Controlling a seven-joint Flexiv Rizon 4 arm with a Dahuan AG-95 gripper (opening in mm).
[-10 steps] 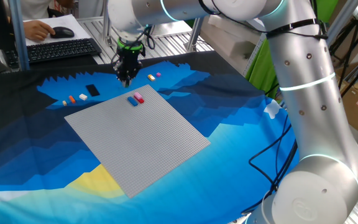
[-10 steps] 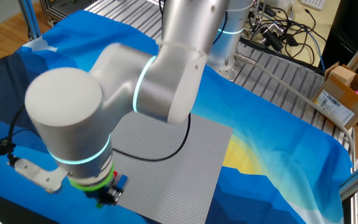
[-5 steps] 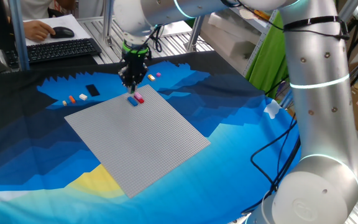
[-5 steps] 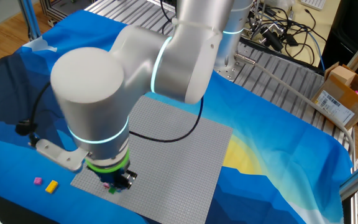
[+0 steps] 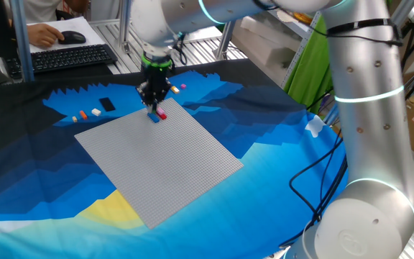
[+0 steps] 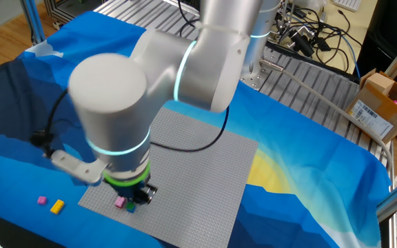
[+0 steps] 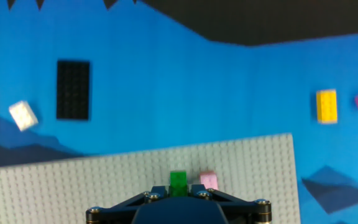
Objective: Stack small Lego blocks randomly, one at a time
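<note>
Pincer (image 5: 154,106) positioned low over the grey baseplate's (image 5: 160,160) upper corner, clamped on a green block (image 7: 178,182) at bottom centre of the hand view. Pink block (image 7: 208,180) sits just beside it. Yellow block (image 7: 326,106) lies at right on the blue surface (image 7: 185,93).

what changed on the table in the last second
The gripper swung from the cloth behind the large grey studded baseplate to its far corner and is now over the small blue brick and small pink brick. A small green brick shows at its fingertips; whether it is gripped is unclear. The yellow brick, white brick and flat black plate on the cloth stayed put.
</note>
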